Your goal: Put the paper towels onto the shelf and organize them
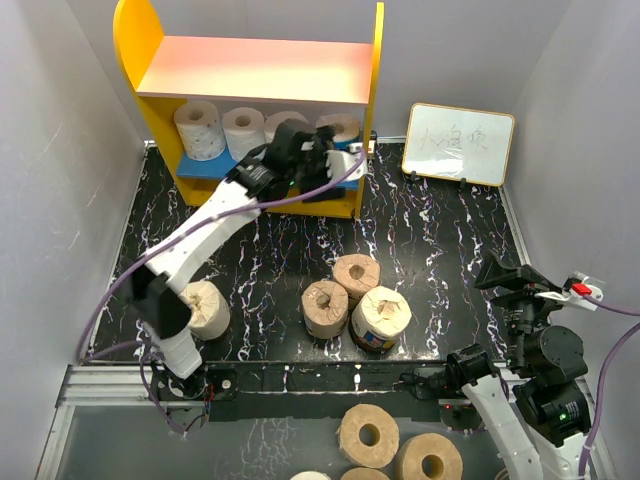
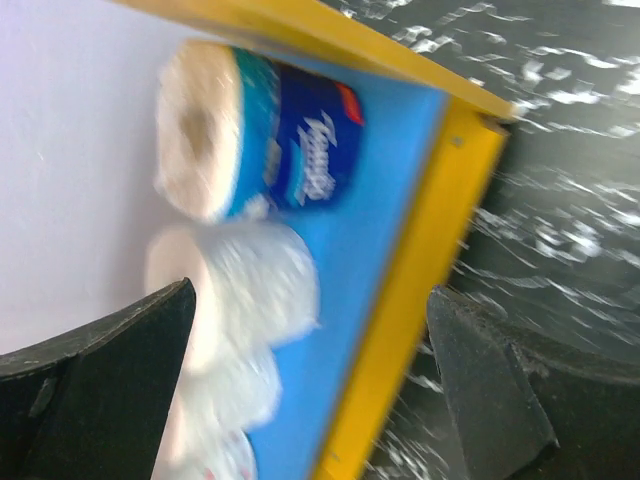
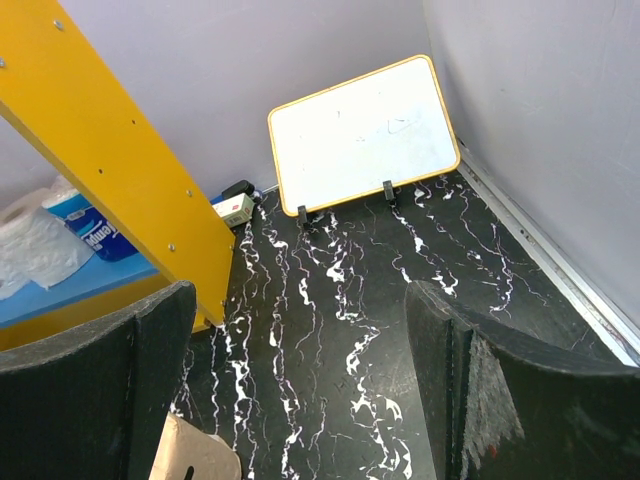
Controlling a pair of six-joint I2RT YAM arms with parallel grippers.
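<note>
The shelf stands at the back left, with a pink upper board and a blue lower board. Several paper towels stand on the lower board: white ones and, in the left wrist view, a blue-wrapped one beside white ones. My left gripper is open and empty just in front of the lower board's right end; it shows blurred in the left wrist view. Several tan rolls stand on the table: one at the left and three grouped in the middle, one dark-labelled. My right gripper is open and empty, high at the right.
A small whiteboard leans on the back wall, right of the shelf; it also shows in the right wrist view. Wider bare tan rolls lie below the table's near edge. Grey walls close in both sides.
</note>
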